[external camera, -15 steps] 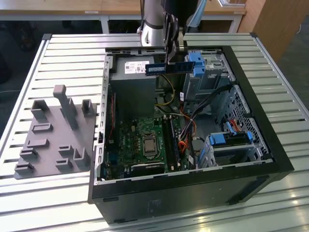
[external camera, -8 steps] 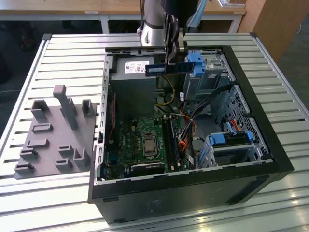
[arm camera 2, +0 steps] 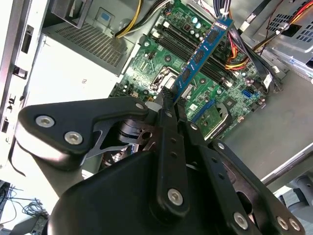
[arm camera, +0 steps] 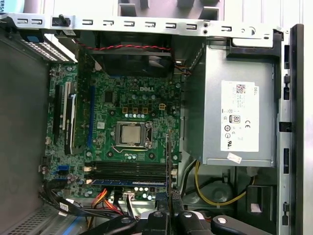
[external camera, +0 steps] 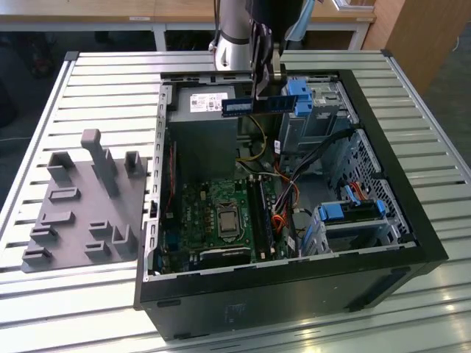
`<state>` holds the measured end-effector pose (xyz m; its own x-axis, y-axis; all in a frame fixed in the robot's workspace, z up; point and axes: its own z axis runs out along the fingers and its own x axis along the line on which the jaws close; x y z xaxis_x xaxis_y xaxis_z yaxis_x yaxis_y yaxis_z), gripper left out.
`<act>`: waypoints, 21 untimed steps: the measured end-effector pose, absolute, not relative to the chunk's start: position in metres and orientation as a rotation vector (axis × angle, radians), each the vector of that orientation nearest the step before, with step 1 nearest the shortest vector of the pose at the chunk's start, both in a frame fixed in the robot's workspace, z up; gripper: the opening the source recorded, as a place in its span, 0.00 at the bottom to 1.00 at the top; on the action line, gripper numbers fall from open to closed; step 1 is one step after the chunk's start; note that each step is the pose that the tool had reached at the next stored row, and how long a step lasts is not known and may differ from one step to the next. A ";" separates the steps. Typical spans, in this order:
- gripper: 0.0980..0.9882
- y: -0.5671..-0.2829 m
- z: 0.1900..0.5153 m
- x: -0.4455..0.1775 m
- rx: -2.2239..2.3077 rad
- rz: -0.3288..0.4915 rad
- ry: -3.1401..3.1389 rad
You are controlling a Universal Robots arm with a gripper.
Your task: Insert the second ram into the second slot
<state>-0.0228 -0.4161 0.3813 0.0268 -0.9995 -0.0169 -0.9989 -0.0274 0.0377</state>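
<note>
Gripper (external camera: 263, 90) clamped on second ram (external camera: 254, 105); ram aloft

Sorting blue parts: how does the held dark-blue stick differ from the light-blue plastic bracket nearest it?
The thin dark-blue circuit-board stick carries chips; the light-blue plastic bracket is chunky. The gripper holds the stick; the bracket sits on a drive cage. Both blue.
</note>
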 end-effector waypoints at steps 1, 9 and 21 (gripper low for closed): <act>0.04 -0.416 0.381 -0.023 2.240 -0.060 -2.180; 0.04 -0.419 0.381 -0.023 2.240 -0.060 -2.180; 0.04 -0.422 0.381 -0.023 2.240 -0.060 -2.180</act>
